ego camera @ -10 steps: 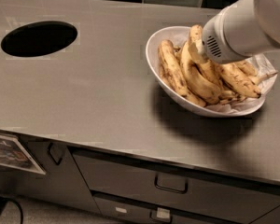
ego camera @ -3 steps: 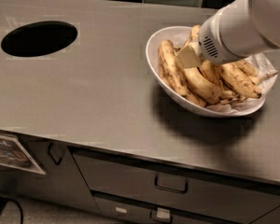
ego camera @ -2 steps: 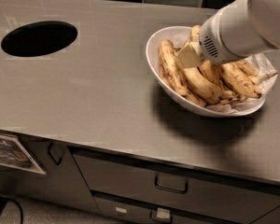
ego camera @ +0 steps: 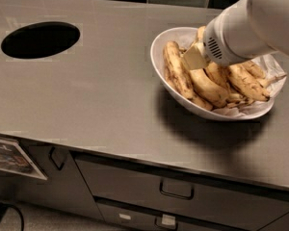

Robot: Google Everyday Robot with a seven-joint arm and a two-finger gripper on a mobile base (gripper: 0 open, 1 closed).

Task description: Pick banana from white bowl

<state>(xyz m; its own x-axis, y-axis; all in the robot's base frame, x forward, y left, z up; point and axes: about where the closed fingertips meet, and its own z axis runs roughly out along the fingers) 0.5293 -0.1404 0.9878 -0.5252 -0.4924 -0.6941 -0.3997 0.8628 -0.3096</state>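
The white bowl (ego camera: 160, 69) stands on the right of the steel counter and holds several bananas on crumpled paper. The banana (ego camera: 175, 71), long, nearly straight and brown-speckled, lies along the bowl's left side. My gripper (ego camera: 195, 58) reaches down into the bowl from the upper right. Its cream tip is just right of that banana, over the middle of the pile. The white wrist (ego camera: 231, 35) hides most of the gripper. A smoother curved banana (ego camera: 208, 86) and a brown-mottled one (ego camera: 245, 82) lie further right.
A round dark hole (ego camera: 40, 39) is cut into the counter at the far left. Drawers with handles (ego camera: 176, 189) run below the front edge. Dark tiles line the wall behind the counter. A printed sheet (ego camera: 9, 157) hangs at the lower left.
Since the earliest frame my gripper has opened partway over the bowl. Over the last second it has barely moved. The bananas lie as before.
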